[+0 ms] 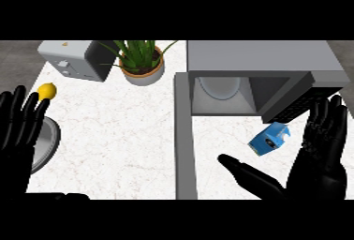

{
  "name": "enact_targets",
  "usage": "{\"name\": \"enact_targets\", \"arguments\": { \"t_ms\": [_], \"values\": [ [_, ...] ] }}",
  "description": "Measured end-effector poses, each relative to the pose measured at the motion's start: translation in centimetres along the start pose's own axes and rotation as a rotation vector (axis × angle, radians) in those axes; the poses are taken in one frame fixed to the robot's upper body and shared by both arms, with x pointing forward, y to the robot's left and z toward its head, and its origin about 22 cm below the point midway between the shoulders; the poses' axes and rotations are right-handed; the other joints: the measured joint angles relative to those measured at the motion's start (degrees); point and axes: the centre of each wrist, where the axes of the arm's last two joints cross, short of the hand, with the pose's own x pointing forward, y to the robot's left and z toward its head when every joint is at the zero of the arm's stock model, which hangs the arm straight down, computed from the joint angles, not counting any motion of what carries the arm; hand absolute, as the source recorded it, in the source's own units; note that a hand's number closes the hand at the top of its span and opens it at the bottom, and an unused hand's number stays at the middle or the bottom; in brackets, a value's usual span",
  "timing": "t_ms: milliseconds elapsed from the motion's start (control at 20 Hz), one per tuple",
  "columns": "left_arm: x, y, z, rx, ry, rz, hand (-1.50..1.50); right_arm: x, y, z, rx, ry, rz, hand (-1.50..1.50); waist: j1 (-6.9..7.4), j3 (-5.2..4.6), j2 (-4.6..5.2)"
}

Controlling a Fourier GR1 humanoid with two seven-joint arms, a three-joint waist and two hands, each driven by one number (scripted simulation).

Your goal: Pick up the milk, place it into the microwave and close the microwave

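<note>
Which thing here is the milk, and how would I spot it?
Find the big grey microwave with its door swung open. Just below its opening, on the white counter, lies a small carton, the milk, beside the open right hand. It is the only blue thing there.

We see a white marbled counter [117,136] filling the frame, with dark grey floor [17,51] at the upper left.

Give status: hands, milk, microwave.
Right hand open beside milk carton, not gripping. Left hand open, resting at left edge. Microwave door open, plate inside; nothing blocking the path.
</note>
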Motion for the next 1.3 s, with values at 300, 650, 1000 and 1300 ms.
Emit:
{"name": "enact_targets", "arguments": {
  "t_ms": [300, 650, 1000, 1300],
  "values": [
    [0.5, -0.7, 1.8, 0.003, 0.007, 0.004, -1.5, -2.3, -0.8, 0.6, -0.026, 0.06, 0.034, -1.5, 0.02, 0.03, 0.02],
    [1.8, -0.5, 3.1, -0.002, 0.003, 0.0, -1.5, -5.7, -1.6, 3.0, -0.048, 0.113, 0.069, -1.5, 0.0, 0.02, 0.02],
    [2.5, -1.1, 4.5, -0.012, 0.01, 0.009, -1.5, -10.2, -3.0, 6.1, -0.074, 0.165, 0.103, -1.5, 0.03, 0.04, 0.02],
    [2.9, -0.9, 5.0, -0.012, 0.004, 0.005, -1.5, -13.6, -4.7, 7.9, -0.101, 0.189, 0.114, -1.5, 0.04, 0.03, 0.03]
  ]
}}
